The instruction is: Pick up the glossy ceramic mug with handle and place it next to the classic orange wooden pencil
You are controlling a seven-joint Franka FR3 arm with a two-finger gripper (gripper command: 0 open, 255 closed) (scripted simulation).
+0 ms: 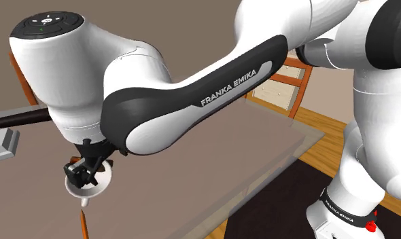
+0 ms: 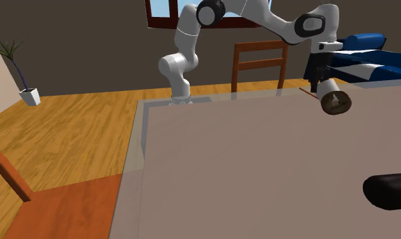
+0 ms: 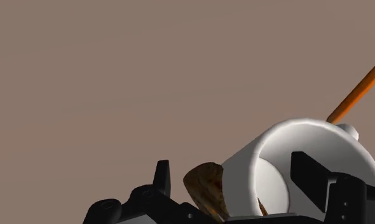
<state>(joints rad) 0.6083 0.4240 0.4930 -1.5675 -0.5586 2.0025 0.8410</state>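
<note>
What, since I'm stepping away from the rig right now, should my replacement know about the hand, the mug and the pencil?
Hand: shut on the white mug, with one finger inside its rim.
Mug: hangs tilted under the hand and looks clear of the table.
Orange pencil: lies on the table close beside the mug.
Done: the mug is grasped and lifted, and is already near the pencil.
Left: lower the mug onto the table next to the pencil, open the hand, then pull away.
</note>
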